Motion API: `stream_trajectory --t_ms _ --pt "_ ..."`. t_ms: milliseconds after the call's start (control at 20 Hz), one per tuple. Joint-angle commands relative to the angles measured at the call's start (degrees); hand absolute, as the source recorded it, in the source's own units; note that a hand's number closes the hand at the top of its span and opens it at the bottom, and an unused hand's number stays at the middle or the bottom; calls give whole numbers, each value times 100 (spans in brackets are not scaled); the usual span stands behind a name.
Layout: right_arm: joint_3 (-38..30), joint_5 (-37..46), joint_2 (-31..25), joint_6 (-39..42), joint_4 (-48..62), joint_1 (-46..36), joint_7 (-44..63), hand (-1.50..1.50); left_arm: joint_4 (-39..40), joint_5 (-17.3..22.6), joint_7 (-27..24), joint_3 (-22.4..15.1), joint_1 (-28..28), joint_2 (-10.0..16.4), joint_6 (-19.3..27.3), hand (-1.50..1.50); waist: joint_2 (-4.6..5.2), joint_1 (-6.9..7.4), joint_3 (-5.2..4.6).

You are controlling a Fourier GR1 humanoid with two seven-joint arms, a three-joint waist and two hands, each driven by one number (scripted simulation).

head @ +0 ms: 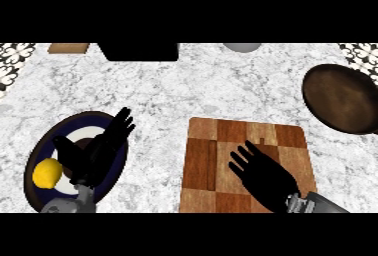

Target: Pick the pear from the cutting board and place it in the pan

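The wooden checkered cutting board (221, 145) lies at the counter's front middle. My right hand (262, 172) hovers over its near right part, palm down, fingers straight and spread, open. No pear shows anywhere; the hand hides the patch of board beneath it. The pan (343, 97), dark brown and round, sits at the far right, apart from the board and with nothing visible in it. My left hand (100, 150) rests open at the left, fingers up, over a plate.
A dark blue and white plate (81, 120) at the left holds a yellow lemon (47, 173). Along the back edge stand a black block (140, 51), a grey round object (242, 47) and a small wooden piece (69, 48).
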Motion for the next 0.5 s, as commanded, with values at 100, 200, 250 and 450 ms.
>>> stream_trajectory --t_ms 100,200,250,450 --pt "-355 537 -128 -256 10 392 -579 -150 -349 -67 332 60 119 -74 39 0 -4 -10 0" --pt "-395 767 369 -69 479 208 -585 -150 -210 -84 296 91 -42 -155 -3 0 -1 0 0" --pt "-364 852 273 -282 299 403 -556 -150 -515 -9 661 169 -43 -119 143 0 -4 -3 0" --pt "-484 1234 336 -531 720 492 -884 -150 -177 -34 174 331 93 -37 -211 0 -1 -7 -1"
